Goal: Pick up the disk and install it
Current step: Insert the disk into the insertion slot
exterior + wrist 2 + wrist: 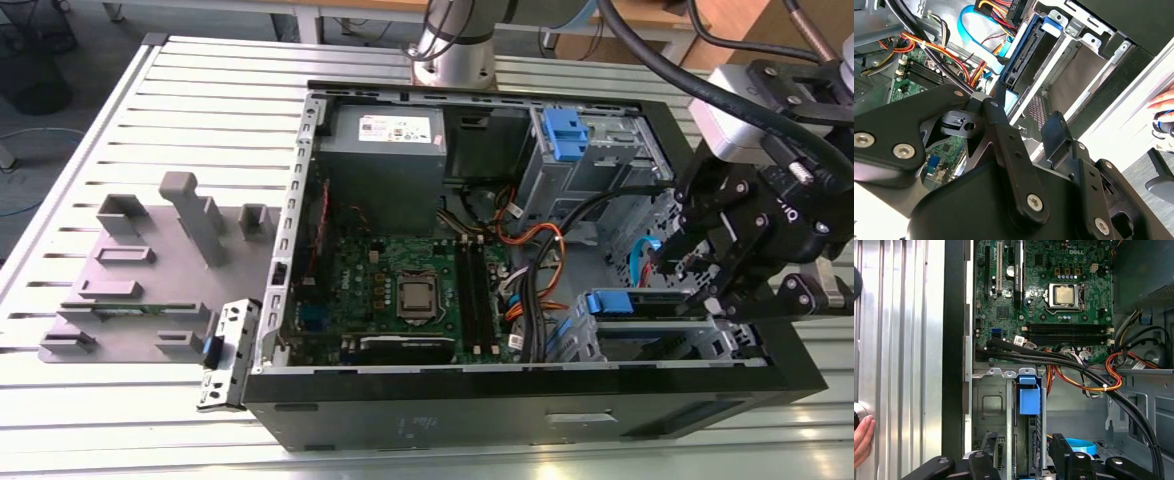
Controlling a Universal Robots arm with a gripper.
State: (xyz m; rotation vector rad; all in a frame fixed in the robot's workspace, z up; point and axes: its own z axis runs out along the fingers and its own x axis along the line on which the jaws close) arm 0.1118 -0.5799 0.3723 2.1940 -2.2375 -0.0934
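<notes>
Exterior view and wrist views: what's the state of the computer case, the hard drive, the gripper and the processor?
Black desktop computer case: on its side, side panel off.
Flat hard drive in blue plastic bracket, the disk: on edge in the metal bay.
Black gripper: open, fingers either side of the disk.
Square silver processor: in its socket, uncovered.

In the first wrist view the edge cuts off a hand [861, 440]. The gripper [1024, 445] hides one end of the disk [1029, 400].

Exterior view high, angled down on open case [467, 405]; both wrist views close behind hand [1024, 447] – share drive bay [990, 407], motherboard [1054, 287].
</notes>
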